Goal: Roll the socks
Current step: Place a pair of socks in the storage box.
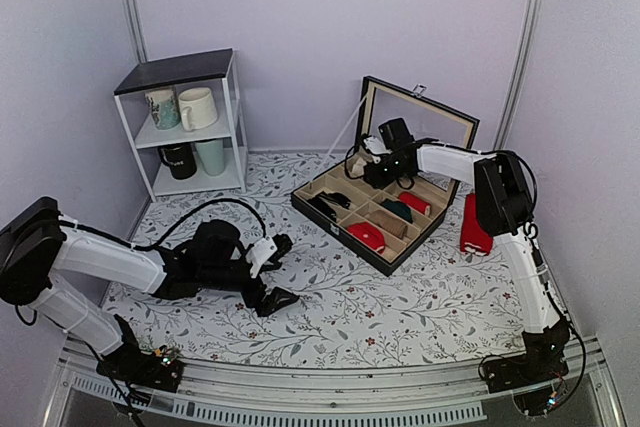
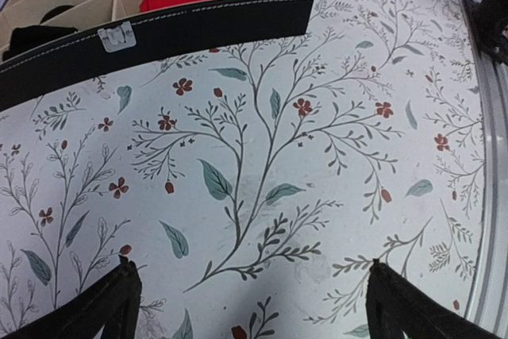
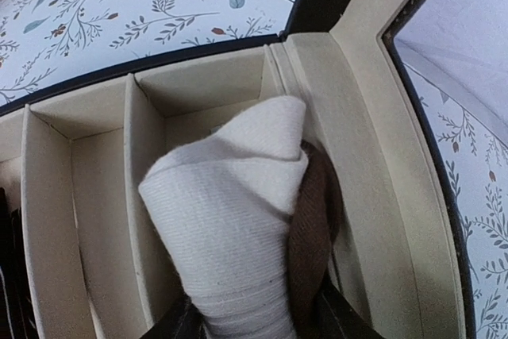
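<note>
The socks [image 3: 230, 220] are a rolled bundle, cream outside with a dark brown band on its right side. The roll stands in a back compartment of the open box [image 3: 357, 156]. My right gripper [image 3: 258, 315] is partly open around the roll's lower part, one dark finger [image 3: 178, 325] at each side. From above, the right gripper [image 1: 385, 162] hangs over the back of the box [image 1: 385, 259] and hides part of the socks. My left gripper [image 1: 285, 272] lies low over the floral table, open and holding nothing; its own view shows the left gripper [image 2: 250, 275] spread wide.
Other compartments hold a red bundle [image 1: 366, 235], a dark green bundle [image 1: 397, 210] and another red one [image 1: 415, 202]. A red item [image 1: 473, 227] lies just right of the box. The lid [image 1: 420, 117] stands open. A white shelf with mugs [image 1: 185, 122] is at the back left.
</note>
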Controlling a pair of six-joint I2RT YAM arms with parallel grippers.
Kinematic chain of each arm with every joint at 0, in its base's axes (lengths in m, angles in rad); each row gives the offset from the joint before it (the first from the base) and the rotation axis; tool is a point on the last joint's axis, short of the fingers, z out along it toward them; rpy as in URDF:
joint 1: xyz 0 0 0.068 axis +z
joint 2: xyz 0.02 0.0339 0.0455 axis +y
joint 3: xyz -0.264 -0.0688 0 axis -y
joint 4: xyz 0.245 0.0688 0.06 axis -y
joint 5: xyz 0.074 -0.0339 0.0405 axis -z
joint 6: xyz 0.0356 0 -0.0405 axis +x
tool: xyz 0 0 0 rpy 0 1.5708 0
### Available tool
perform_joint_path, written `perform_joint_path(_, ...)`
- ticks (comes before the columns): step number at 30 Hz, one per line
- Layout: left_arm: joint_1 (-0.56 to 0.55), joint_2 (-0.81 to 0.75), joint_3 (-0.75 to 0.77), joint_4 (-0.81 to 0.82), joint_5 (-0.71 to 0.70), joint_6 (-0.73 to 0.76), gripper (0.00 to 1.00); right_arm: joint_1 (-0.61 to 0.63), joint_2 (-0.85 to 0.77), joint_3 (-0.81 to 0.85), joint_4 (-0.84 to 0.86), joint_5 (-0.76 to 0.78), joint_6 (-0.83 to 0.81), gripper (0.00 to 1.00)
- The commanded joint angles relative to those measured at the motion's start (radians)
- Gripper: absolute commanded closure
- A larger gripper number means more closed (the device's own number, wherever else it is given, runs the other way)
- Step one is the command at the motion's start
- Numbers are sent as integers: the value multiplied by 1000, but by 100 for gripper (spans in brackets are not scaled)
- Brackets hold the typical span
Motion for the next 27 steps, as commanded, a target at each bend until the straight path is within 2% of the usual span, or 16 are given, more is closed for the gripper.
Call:
perform_joint_path(1,17,11,-6,19,13,11,0,-11,37,-13,-81,-2,49,56)
perform_joint_path(23,21,6,-6,15,16,11,1,-16,-51,-6,-5,25,54,42)
perform_joint_path(26,22,5,-8,16,16,11,0,-15,-60,-6,-2,24,58,42)
perform_joint_path(27,21,5,-8,16,16,11,1,-15,-63,-6,-2,19,59,46)
